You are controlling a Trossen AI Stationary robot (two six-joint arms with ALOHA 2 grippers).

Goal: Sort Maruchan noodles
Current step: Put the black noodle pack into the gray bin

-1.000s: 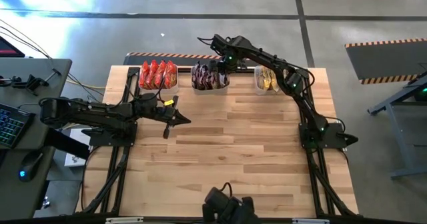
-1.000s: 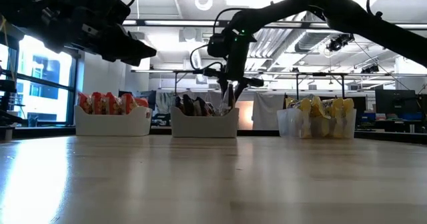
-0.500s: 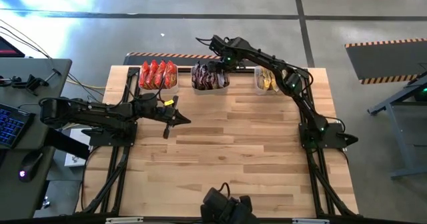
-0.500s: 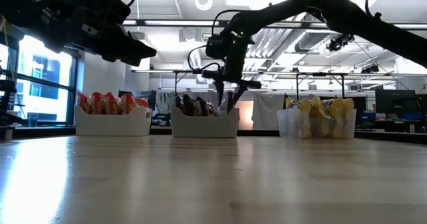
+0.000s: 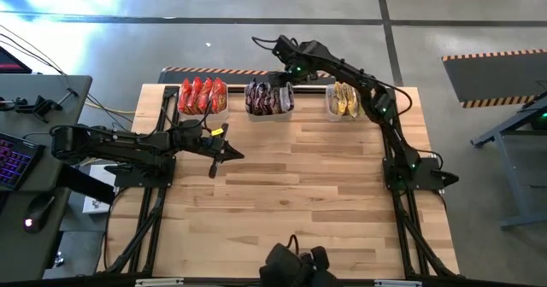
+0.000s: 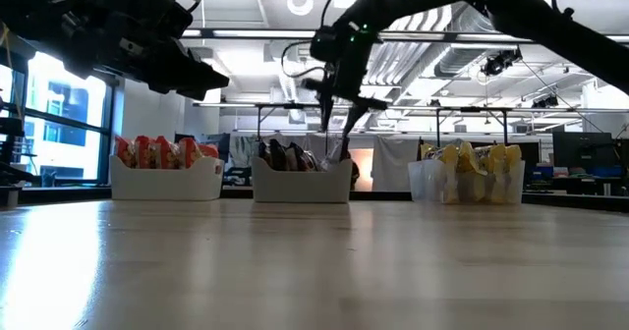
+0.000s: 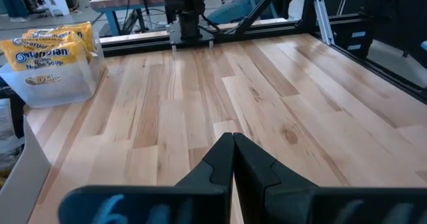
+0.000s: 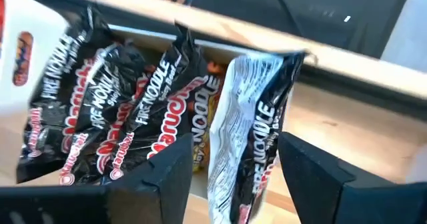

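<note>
Packets (image 8: 250, 124) look light, crinkly and slippery, best pinched at an upright edge; right hand (image 8: 230, 177) spread, left hand (image 7: 233, 159) pressed together.

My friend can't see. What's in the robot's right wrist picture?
The right gripper hangs open above a pale plastic bin of black-and-silver plastic noodle packets, one packet standing between its fingers. Behind is the wooden table.
</note>
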